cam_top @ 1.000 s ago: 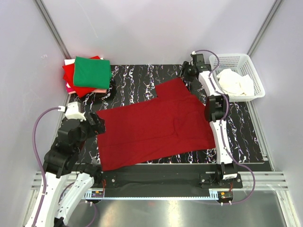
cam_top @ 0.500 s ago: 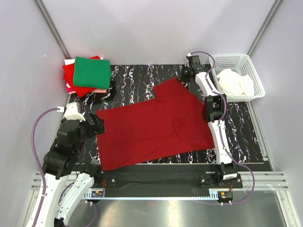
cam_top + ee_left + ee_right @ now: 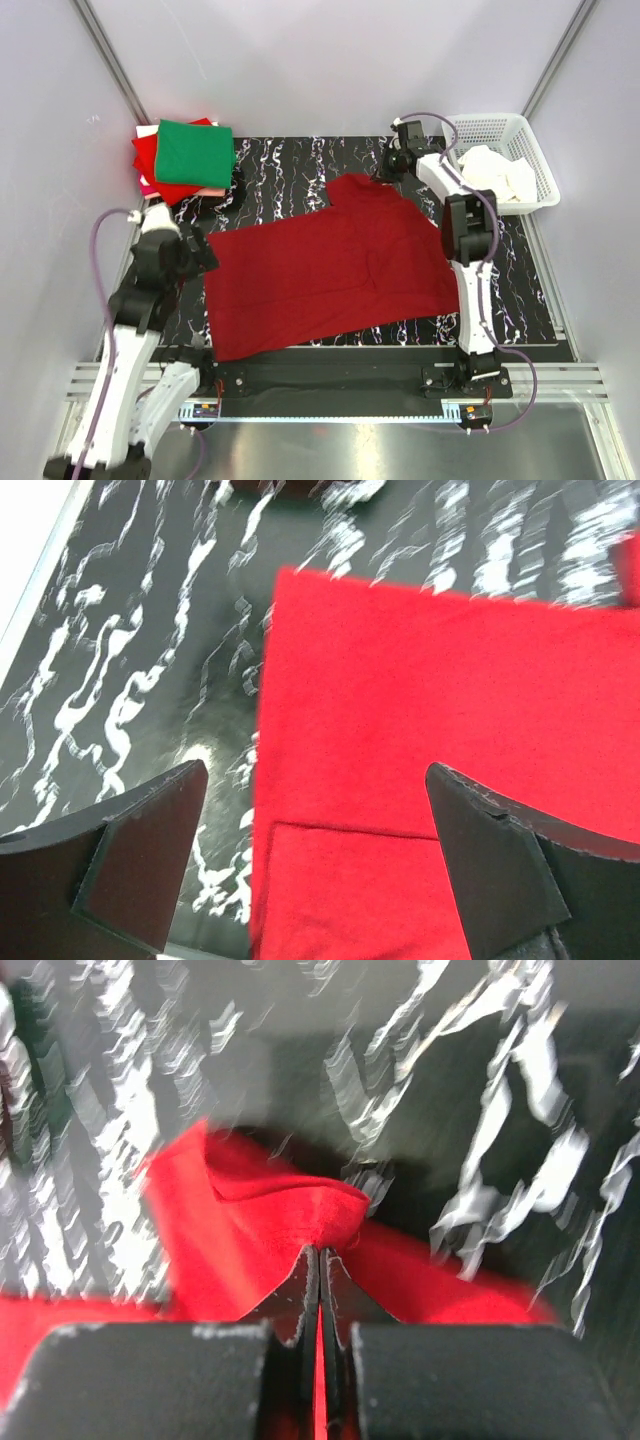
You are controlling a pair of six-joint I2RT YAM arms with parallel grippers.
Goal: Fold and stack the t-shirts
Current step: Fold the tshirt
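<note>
A dark crimson t-shirt (image 3: 330,265) lies spread flat on the black marbled mat (image 3: 290,165). My right gripper (image 3: 386,170) is at the shirt's far corner, shut on a pinched, raised fold of the red cloth (image 3: 250,1210); the closed jaws (image 3: 320,1260) meet with fabric between them. My left gripper (image 3: 200,252) hovers open over the shirt's left edge (image 3: 420,680), its fingers (image 3: 140,860) wide apart and holding nothing. Folded shirts sit stacked at the back left: green (image 3: 195,150) on top, bright red (image 3: 150,170) below, and a pink edge (image 3: 208,191).
A white lattice basket (image 3: 530,135) with white cloth inside stands at the back right, just beyond the right arm. Grey walls close in the sides. A metal rail (image 3: 330,385) runs along the near edge by the arm bases.
The right gripper has closed on the shirt's far corner and bunched it upward. The left arm has swung up and forward along the shirt's left edge, still open.
</note>
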